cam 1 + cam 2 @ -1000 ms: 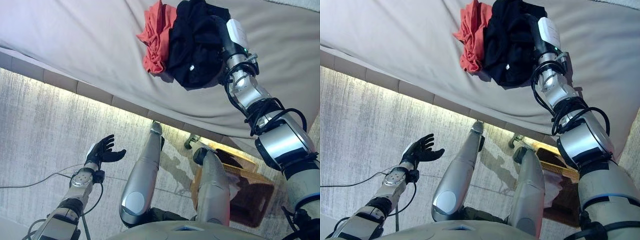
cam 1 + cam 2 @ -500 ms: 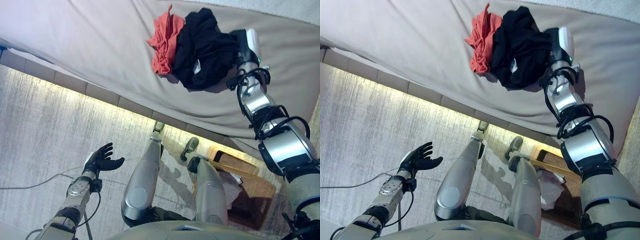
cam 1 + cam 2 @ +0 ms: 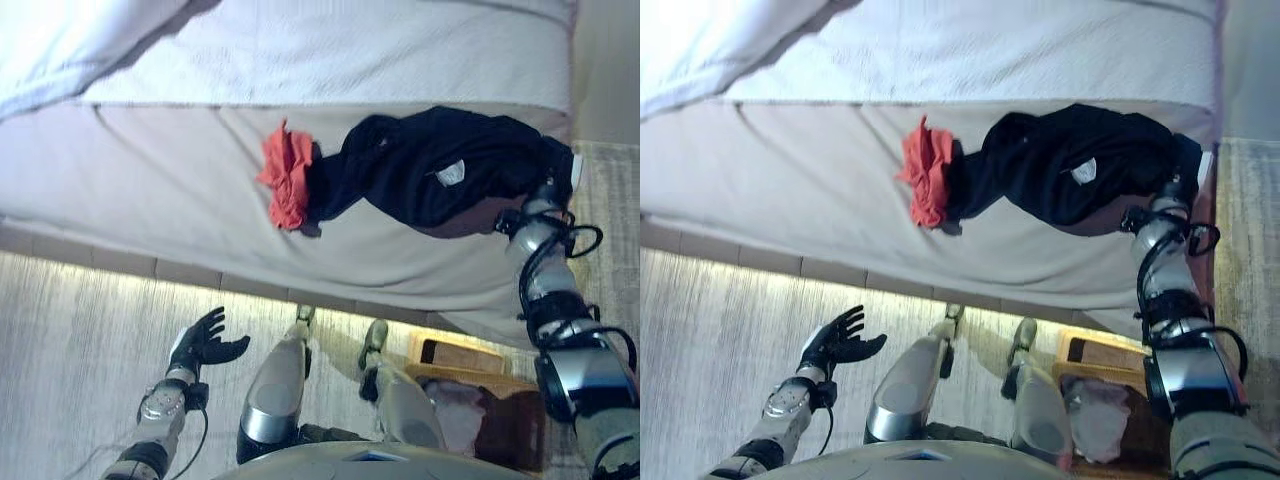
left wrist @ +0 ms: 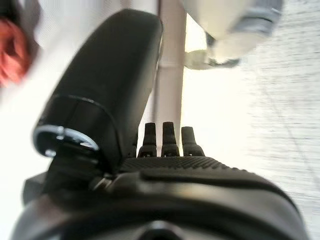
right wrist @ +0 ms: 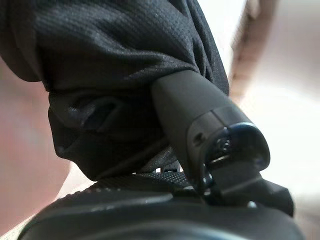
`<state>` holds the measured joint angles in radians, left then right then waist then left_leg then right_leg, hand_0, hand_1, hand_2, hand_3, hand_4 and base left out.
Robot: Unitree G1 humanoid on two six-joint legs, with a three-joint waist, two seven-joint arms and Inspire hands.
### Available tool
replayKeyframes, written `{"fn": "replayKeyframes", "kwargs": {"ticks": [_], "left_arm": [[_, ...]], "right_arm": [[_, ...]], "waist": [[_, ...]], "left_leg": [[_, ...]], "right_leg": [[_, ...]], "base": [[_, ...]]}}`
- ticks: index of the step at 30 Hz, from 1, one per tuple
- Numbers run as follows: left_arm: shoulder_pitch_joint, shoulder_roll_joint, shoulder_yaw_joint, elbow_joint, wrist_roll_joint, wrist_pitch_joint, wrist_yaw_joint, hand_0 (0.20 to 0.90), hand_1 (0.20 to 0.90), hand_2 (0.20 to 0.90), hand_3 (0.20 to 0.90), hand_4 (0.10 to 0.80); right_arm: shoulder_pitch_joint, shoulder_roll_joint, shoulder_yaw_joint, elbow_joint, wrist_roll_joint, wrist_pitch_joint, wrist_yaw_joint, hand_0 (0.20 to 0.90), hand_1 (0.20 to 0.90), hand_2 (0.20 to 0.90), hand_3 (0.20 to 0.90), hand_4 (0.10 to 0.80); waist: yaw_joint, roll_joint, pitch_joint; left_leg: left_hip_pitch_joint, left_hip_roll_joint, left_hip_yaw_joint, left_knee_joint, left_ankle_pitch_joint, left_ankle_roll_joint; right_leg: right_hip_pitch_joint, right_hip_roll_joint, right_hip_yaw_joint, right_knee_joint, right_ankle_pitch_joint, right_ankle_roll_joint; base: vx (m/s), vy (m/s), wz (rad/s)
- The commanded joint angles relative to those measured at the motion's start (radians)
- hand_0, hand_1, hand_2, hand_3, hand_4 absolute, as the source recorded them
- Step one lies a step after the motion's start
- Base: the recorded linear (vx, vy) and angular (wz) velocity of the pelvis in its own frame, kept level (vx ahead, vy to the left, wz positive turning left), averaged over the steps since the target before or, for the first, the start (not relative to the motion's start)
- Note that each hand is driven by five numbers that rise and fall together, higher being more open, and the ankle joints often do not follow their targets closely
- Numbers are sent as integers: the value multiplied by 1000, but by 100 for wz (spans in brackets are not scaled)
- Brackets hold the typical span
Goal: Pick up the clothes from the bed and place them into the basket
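A black garment (image 3: 430, 175) lies stretched across the grey bed (image 3: 150, 180), with a red garment (image 3: 285, 180) bunched at its left end. My right hand (image 3: 1180, 160) is at the black garment's right end, near the bed's right edge. In the right wrist view my right hand (image 5: 150, 192) has its thumb (image 5: 200, 105) pressed into the black cloth (image 5: 110, 60), gripping it. A wicker basket (image 3: 450, 350) stands on the floor at the lower right. My left hand (image 3: 205, 340) is open and empty over the floor at the lower left; it also shows in the left wrist view (image 4: 200, 175).
A white blanket (image 3: 350, 50) covers the far part of the bed. A pale cloth (image 3: 455, 420) lies in the basket. Grey carpet (image 3: 80, 330) runs along the bed's front edge, with a lit strip under the bed frame.
The camera has shifted and shows more of the bed. My right hand has pulled the black garment to the right, stretching it away from the red one. The left hand has moved up a little.
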<state>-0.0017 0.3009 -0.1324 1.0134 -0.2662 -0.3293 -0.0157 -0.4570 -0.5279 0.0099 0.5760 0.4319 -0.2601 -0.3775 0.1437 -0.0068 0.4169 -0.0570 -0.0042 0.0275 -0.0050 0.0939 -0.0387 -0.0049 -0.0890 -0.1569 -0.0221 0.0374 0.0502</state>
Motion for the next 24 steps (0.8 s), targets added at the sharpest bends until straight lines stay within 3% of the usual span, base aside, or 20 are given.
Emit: {"fn": "replayKeyframes", "kwargs": {"ticks": [1, 3, 5, 7, 8, 10, 13, 14, 15, 16, 19, 21, 24], "left_arm": [[75, -31, -40, 51, 73, -29, 63, 900, 900, 900, 900, 800], [88, -50, -27, 21, 53, -18, 62, 900, 900, 900, 900, 800], [104, -72, -23, -3, 21, -21, 60, 900, 900, 900, 900, 800], [124, -91, -37, -6, 12, -37, 65, 900, 900, 900, 900, 800], [124, -92, -35, -2, 26, -32, 60, 900, 900, 900, 900, 800], [121, -89, -37, 8, 46, -31, 53, 900, 900, 900, 900, 800], [114, -66, -62, 37, 57, -27, 50, 900, 900, 900, 900, 800], [116, -51, -64, 40, 45, -25, 50, 900, 900, 900, 900, 800], [120, -40, -62, 41, 37, -19, 53, 900, 900, 900, 900, 800], [128, -26, -55, 36, 30, -7, 59, 900, 900, 900, 900, 800], [136, -1, -28, 45, 2, -16, 65, 900, 900, 900, 900, 800], [121, 6, -7, 67, -20, -35, 61, 900, 900, 900, 900, 800], [89, 10, 14, 58, -46, -31, 51, 900, 900, 900, 900, 800]], "right_arm": [[131, 4, -86, -223, 24, -158, 9, 300, 300, 300, 200, 100], [197, 27, -119, -298, 26, -168, 25, 300, 300, 300, 200, 100], [220, 42, -131, -324, 28, -188, 31, 300, 300, 300, 200, 100], [192, 63, -113, -314, 42, -211, -28, 300, 300, 300, 200, 100], [188, 73, -114, -313, 39, -208, -60, 300, 300, 300, 200, 100], [200, 84, -130, -330, 39, -199, -105, 300, 300, 300, 200, 100], [256, 118, -171, -329, 68, -219, -132, 300, 300, 300, 200, 100], [261, 119, -175, -323, 85, -212, -115, 300, 300, 300, 200, 100], [257, 118, -171, -316, 96, -204, -101, 300, 300, 300, 200, 100], [250, 121, -163, -315, 105, -198, -91, 300, 300, 300, 200, 100], [228, 126, -132, -333, 97, -205, -81, 300, 300, 300, 200, 100], [209, 134, -101, -353, 57, -253, -96, 300, 300, 300, 200, 100], [172, 159, -62, -407, -10, -259, -110, 300, 300, 300, 200, 100]], "waist": [[-79, -50, -264], [-94, -64, -272], [-77, -71, -265], [-58, -59, -280], [-59, -56, -283], [-70, -51, -286], [-107, -46, -294], [-105, -42, -288], [-96, -36, -292], [-77, -28, -288], [-34, 2, -284], [4, 29, -297], [41, 12, -307]], "left_leg": [[-14, 47, 29, 15, -85, -1], [-12, 34, 9, 110, -124, -4], [-23, -19, -120, 179, -146, 8], [2, -89, -276, 85, -135, 58], [21, -97, -274, 76, -145, 72], [35, -89, -250, 72, -154, 80], [73, -96, -216, 37, -172, 94], [81, -93, -196, 39, -174, 93], [88, -83, -167, 33, -183, 91], [99, -69, -117, 27, -182, 87], [101, -24, -7, 16, -152, 85], [79, 10, 54, 3, -127, 89], [25, 29, 127, 14, -109, 76]], "right_leg": [[-31, 29, 35, 52, -36, -6], [-6, 19, 62, 48, -29, -13], [24, 18, 115, 40, -20, -12], [11, 41, 199, 43, -5, 5], [6, 39, 221, 48, -3, 11], [-1, 31, 234, 54, 7, 23], [-53, -15, 222, 35, 93, 81], [-73, -31, 189, 44, 109, 91], [-81, -49, 120, 53, 110, 96], [-96, -78, 18, 101, 135, 104], [-80, -133, -118, 243, 120, 92], [-25, -171, -169, 336, 69, 66], [63, -189, -199, 297, 31, 67]], "base": [[60, 73, -29], [24, 129, -40], [0, 154, -61], [-45, 140, -150], [-51, 107, -157], [-77, 83, -125], [-132, 86, -83], [-211, 65, -79], [-269, 45, -129], [-266, 28, -160], [-308, 32, -139], [-307, -8, -154], [-248, -156, -116]]}}
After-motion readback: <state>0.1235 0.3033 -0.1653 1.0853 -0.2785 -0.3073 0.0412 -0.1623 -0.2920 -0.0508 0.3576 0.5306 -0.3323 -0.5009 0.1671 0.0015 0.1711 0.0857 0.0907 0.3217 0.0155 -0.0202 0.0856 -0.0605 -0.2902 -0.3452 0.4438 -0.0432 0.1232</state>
